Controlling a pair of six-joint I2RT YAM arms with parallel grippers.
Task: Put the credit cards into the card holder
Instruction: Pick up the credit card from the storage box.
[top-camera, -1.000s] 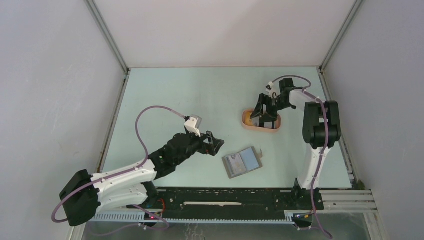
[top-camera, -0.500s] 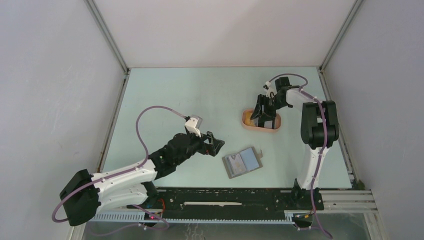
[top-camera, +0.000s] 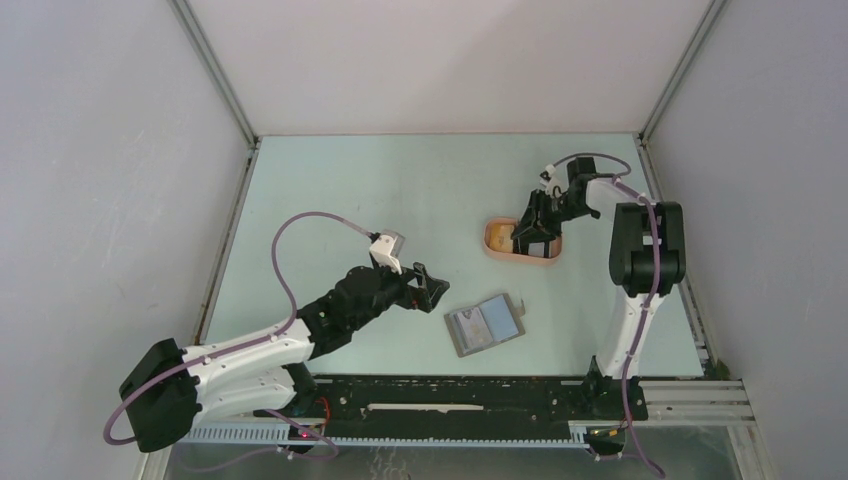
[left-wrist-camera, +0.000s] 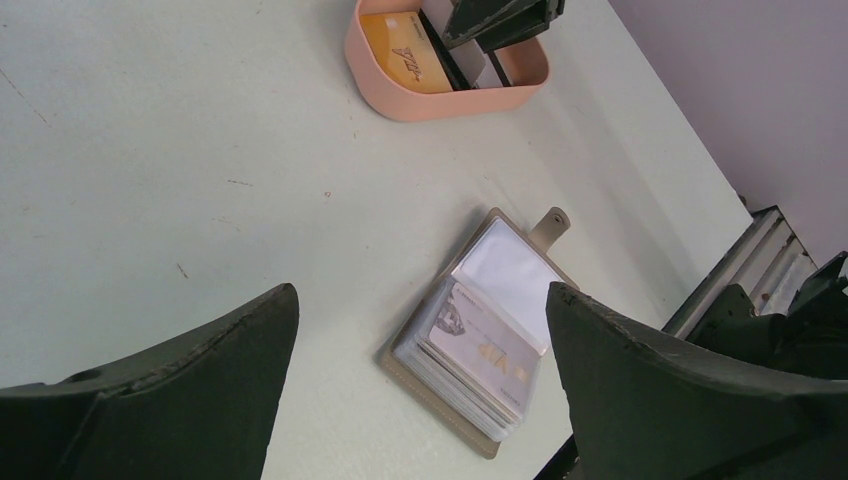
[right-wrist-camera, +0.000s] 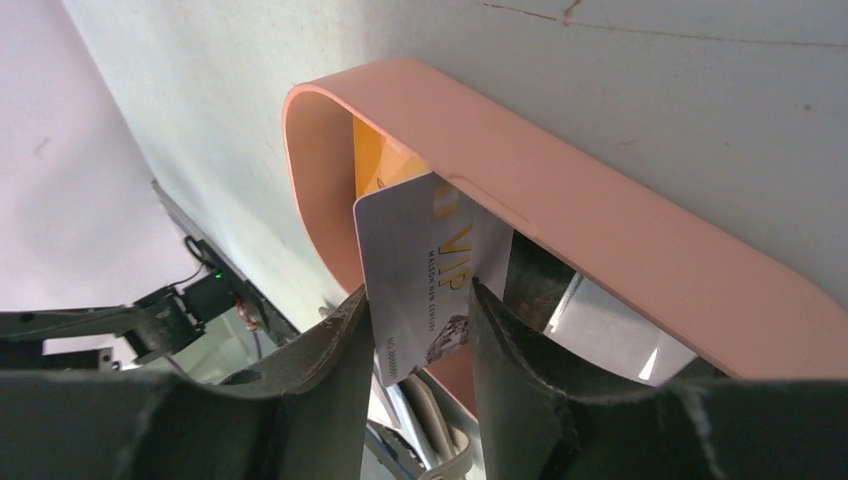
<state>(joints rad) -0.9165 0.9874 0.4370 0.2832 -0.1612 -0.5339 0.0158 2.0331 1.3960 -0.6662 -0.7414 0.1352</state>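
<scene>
The grey card holder (top-camera: 484, 323) lies open on the table, a pale card showing in its clear sleeves (left-wrist-camera: 480, 345). My left gripper (top-camera: 432, 287) hovers just left of it, open and empty (left-wrist-camera: 420, 295). My right gripper (top-camera: 528, 238) reaches into the peach oval tray (top-camera: 495, 250) and is shut on the white VIP card (right-wrist-camera: 420, 260), which stands tilted between the fingers. The orange-yellow card (left-wrist-camera: 400, 55) lies flat in the tray's left part and also shows in the right wrist view (right-wrist-camera: 375, 160). The dark card (left-wrist-camera: 445, 60) lies beside it, mostly hidden by the right gripper.
The tray's peach wall (right-wrist-camera: 600, 220) runs close in front of my right fingers. White enclosure walls stand on three sides. A black rail (top-camera: 450, 395) runs along the table's near edge, just below the card holder.
My right gripper has shifted slightly right in the tray. The left arm and the card holder have not moved.
</scene>
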